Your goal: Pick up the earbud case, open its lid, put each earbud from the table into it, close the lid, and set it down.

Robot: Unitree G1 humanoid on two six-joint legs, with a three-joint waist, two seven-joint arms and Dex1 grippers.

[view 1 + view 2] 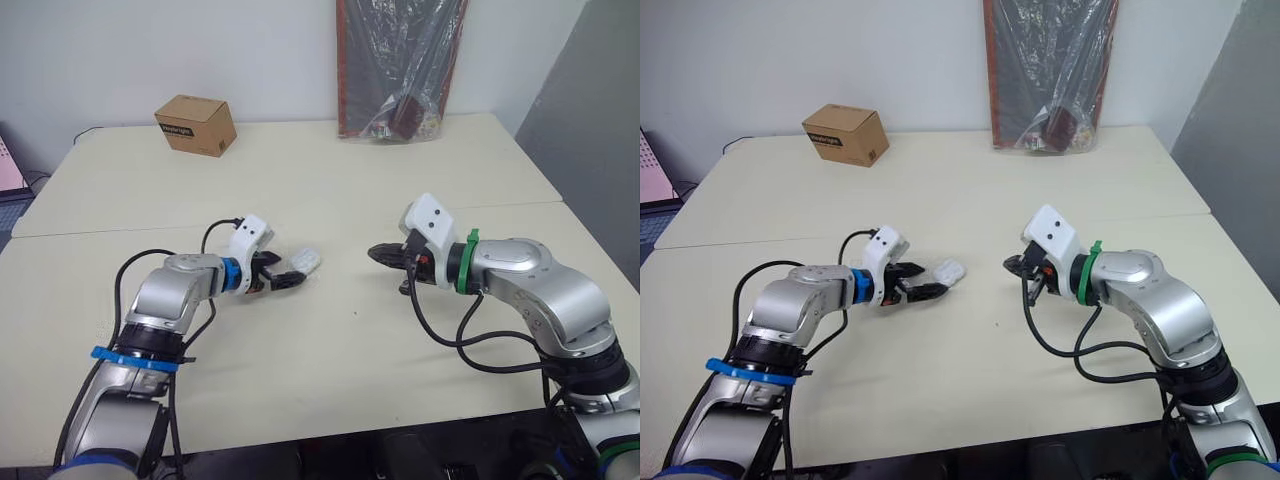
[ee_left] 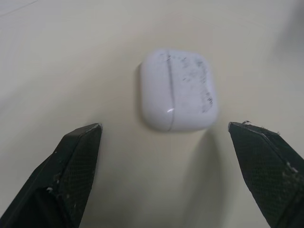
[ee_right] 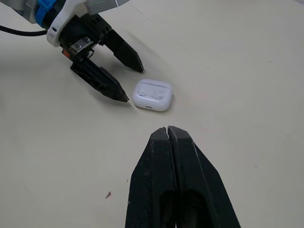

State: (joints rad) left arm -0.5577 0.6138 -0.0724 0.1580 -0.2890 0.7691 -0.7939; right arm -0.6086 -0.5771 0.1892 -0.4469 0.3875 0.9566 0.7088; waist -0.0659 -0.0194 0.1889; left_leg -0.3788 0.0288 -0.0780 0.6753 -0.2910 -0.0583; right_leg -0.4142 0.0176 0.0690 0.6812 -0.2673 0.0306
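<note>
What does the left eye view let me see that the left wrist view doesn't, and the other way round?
Left eye view, not the wrist: the cardboard box and the plastic-wrapped package at the far side of the table, plus the right end effector. Left wrist view, not the eye: the lid seam and dark scuffs on the earbud case. Both: the case lying closed on the table, just ahead of the open left end effector.

The head's two eyes look forward and down over the desk (image 1: 330, 340) from its near edge. Both wrist cameras, low and close, share the earbud case (image 2: 178, 90); the right one faces left.
</note>
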